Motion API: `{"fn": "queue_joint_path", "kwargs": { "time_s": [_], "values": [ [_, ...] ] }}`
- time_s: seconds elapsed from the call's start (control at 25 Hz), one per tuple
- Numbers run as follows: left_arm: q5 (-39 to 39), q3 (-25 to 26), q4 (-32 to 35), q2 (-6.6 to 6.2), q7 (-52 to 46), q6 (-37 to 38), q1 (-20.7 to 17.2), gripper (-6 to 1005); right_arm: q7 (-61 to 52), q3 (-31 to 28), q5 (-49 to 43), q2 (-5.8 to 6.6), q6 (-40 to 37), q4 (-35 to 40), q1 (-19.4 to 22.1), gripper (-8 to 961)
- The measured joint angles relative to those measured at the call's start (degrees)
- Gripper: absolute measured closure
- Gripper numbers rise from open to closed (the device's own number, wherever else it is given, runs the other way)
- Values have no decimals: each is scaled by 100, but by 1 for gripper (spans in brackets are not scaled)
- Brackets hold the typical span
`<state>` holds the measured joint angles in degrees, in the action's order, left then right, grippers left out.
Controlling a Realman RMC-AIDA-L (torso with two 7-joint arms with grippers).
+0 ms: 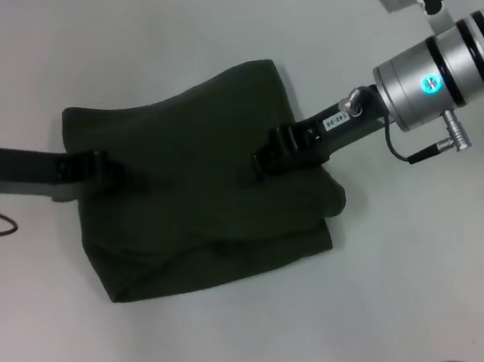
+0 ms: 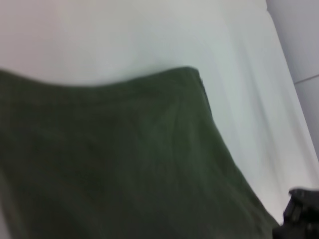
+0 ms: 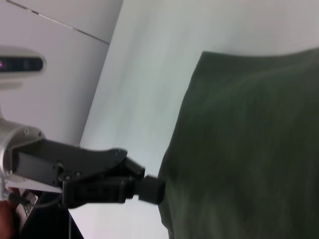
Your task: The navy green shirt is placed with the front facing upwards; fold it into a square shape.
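The navy green shirt [image 1: 198,187] is seen folded into a rough rectangle on the white table [image 1: 434,281], with only plain green cloth facing up and no lettering visible. Its far edge lies on the table in a shallow curve beyond the two grippers; its near edge lies flat on the table.

The left gripper [image 1: 107,174] is placed at the shirt's left edge, about halfway along that side. In the right wrist view its dark fingers [image 3: 149,190] are pressed against the shirt's edge, but whether cloth is pinched between them cannot be told.

The right gripper [image 1: 268,160] is set over the shirt's right half, just inside its right edge, its fingertips sunk into the dark cloth. Whether it is clenched or released cannot be told either.
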<state>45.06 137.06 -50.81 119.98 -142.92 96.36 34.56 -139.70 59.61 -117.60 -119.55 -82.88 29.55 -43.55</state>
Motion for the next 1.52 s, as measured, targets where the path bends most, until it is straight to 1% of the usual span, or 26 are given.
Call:
{"fn": "queue_joint_path", "kwargs": {
  "time_s": [0.16, 0.24, 0.36, 0.6, 0.76, 1.0, 1.12, 1.24, 1.36, 1.52],
  "values": [
    [-65, -155, 118, 53, -67, -334, 101, 997, 2, 26, 0, 0, 62, -74, 28, 951],
    [-235, -337, 198, 60, -209, -558, 134, 998, 0, 27, 0, 5, 65, -75, 52, 951],
    [-509, -539, 366, 23, -421, -797, 151, 998, -1, 30, 0, 9, 66, -76, 66, 950],
    [-771, -515, 508, -46, -530, -894, 147, 998, -86, 33, -240, 11, 256, -113, 55, 950],
    [-708, -446, 390, -62, -413, -617, 108, 997, -159, 26, -398, 11, 339, -194, 26, 951],
    [-226, -286, 182, -51, -39, 162, 138, 997, -111, -72, -103, 36, -53, 2, 53, 951],
    [-201, -279, 44, -23, -31, 300, 128, 998, -72, -45, -56, 17, -252, 14, -20, 951],
    [-193, -276, 11, -23, -26, 326, 104, 998, -14, -37, -11, 1, -370, -23, -120, 951],
    [-211, -285, 10, -22, -25, 337, 94, 996, -17, 44, -10, -38, -237, -183, -257, 950],
    [-233, -363, 30, -13, -27, 348, 88, 994, -70, 284, -8, -65, 289, -555, -476, 950]
  ]
}}
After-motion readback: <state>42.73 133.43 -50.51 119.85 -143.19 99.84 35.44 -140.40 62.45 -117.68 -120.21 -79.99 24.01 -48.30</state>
